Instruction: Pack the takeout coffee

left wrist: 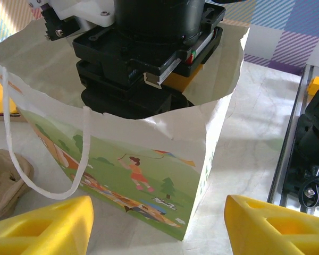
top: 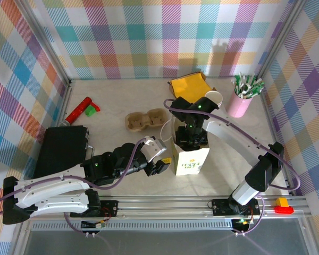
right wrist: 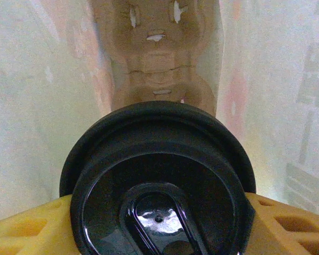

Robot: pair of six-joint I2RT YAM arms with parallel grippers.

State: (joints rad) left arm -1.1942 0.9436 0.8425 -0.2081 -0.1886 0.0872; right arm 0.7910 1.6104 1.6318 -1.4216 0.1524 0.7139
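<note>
Takeout coffee (right wrist: 159,196), black-lidded, is clasped by the right gripper (right wrist: 159,226) inside the paper bag (left wrist: 149,159), while the left gripper (left wrist: 159,223) hangs spread wide beside it.

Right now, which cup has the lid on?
The black-lidded cup held by the right hand inside the paper bag; the white cup and pink cup are open.

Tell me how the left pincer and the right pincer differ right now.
Left pincer sits outside the paper bag, facing its side; right pincer is down inside it. Left pincer is open and empty; right pincer grips the black-lidded takeout coffee. Both have yellow fingers.
</note>
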